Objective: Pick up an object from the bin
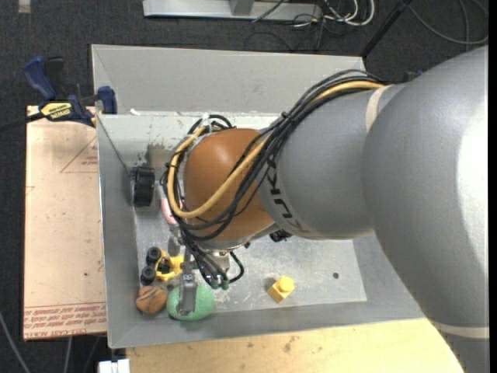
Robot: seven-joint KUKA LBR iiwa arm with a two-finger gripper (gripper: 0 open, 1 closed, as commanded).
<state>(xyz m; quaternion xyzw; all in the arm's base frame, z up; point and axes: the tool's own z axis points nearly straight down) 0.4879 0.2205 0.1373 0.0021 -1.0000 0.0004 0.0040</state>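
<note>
Where hand (188, 287) hangs | green rounded blob (199, 308), maybe touching; brown lump (151, 300) beside

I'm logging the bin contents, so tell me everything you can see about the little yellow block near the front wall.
The yellow block is small, chunky and roughly cube-shaped, bright yellow, looking like plastic or foam. It lies alone on the grey bin floor near the front wall, to the view's right of the gripper and green lump; nothing touches it.
</note>
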